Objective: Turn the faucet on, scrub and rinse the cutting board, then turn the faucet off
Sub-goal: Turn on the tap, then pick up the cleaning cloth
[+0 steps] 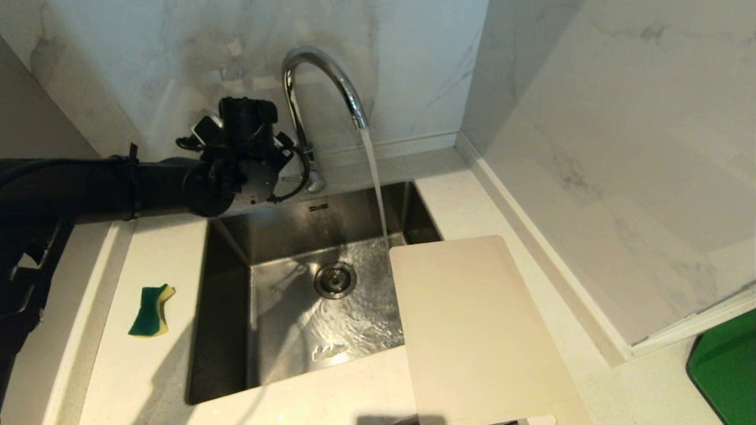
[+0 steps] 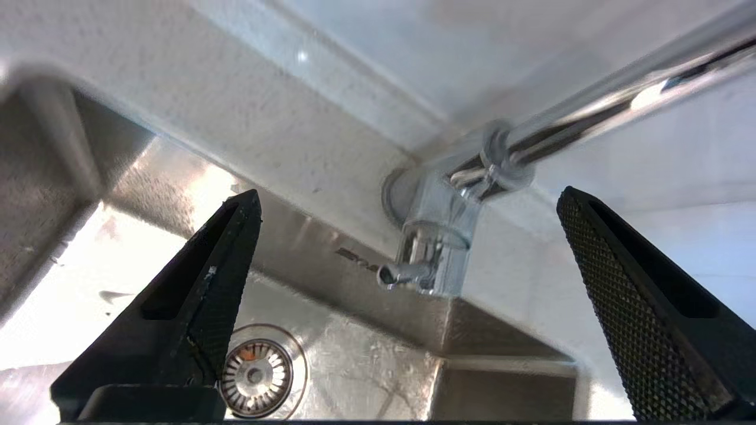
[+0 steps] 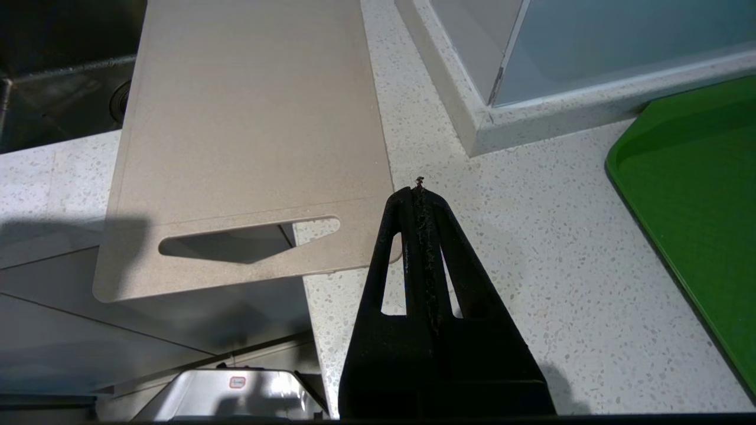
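My left gripper (image 2: 407, 200) is just left of the one chrome faucet's (image 1: 322, 82) base in the head view; its jaws stand wide apart beside the thin lever (image 2: 404, 274). One smooth cream cutting board (image 1: 478, 330) overhangs the steel sink (image 1: 236, 307) right of the faucet, its near end cut off. My right gripper (image 3: 420, 189) has its jaws pressed together.

I see the faucet (image 1: 322, 82), a tall shiny chrome gooseneck, standing at the back rim of the sink at about 12 o'clock from me; its arched spout curves toward 3 o'clock and a steady stream of water pours from it into the basin. Its small thin lever (image 2: 404, 274) sticks out at the base. The cutting board (image 1: 478, 330), a flat cream-white rectangle with rounded corners, lies at about 4 o'clock, its far corner overhanging the sink, its handle slot (image 3: 248, 241) at the near end.
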